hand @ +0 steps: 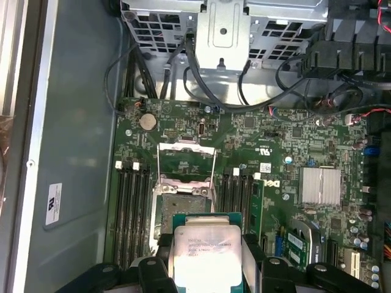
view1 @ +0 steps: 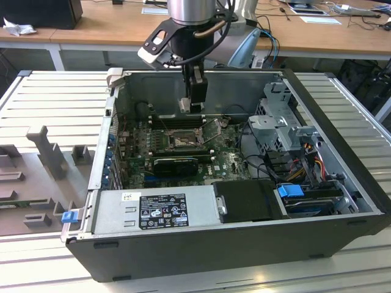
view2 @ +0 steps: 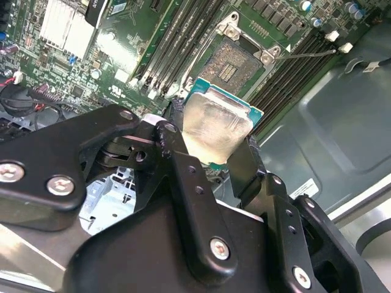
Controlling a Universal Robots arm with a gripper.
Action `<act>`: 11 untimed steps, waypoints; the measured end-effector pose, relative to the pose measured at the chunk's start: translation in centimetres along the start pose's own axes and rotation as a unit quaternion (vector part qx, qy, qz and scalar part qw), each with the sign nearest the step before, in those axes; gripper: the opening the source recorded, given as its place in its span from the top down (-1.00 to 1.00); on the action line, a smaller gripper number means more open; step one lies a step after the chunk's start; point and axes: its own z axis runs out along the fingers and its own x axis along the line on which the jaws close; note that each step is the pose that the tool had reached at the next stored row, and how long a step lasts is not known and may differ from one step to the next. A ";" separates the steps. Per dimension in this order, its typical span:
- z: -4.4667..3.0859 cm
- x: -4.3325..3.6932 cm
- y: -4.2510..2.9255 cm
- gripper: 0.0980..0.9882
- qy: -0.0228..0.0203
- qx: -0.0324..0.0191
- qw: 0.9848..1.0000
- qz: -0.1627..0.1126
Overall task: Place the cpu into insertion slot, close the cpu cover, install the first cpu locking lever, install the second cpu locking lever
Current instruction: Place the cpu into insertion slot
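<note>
Tool (view2: 211, 149) clamped on cpu (view2: 217, 125), chip's rear edge hidden inside grip; insertion slot (hand: 183, 201) beneath tool, partly blocked by chip.

Arm (view1: 190, 9): one, its wrist a brushed silver cylinder that sat above a black housing. A black cable (view1: 225, 23) looped at the side, and a white-and-black box-shaped module (view1: 156, 46) was mounted at an angle. Hand (view2: 214, 145): matte black, made of flat rounded linkage bars that were joined by silver cross-head screws (view2: 60, 185). The fingers (view2: 183, 168) were narrow, black and dotted with small round holes.
</note>
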 end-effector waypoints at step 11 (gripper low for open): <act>0.28 -0.01 -0.02 0.02 -0.004 -0.001 0.999 0.044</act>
